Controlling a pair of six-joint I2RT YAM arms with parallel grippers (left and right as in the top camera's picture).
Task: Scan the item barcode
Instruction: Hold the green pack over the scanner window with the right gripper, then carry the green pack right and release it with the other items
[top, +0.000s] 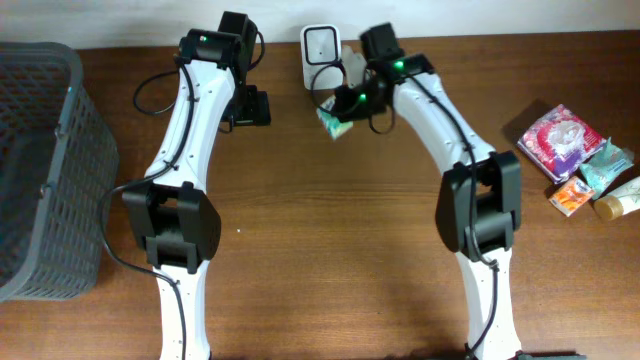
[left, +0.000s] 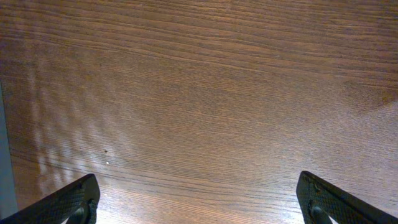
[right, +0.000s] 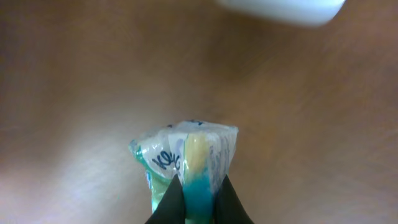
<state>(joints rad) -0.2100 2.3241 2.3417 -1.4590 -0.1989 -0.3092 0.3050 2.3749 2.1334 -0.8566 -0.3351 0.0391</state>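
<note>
Packet (right: 186, 149) pinched in right claw (right: 199, 190), near scanner (top: 320, 48).

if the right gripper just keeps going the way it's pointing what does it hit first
Probably the wooden table, with the packet pinched in the right gripper touching before the fingers. The white scanner lies just beyond, at the view's top edge; depth is unclear.
</note>
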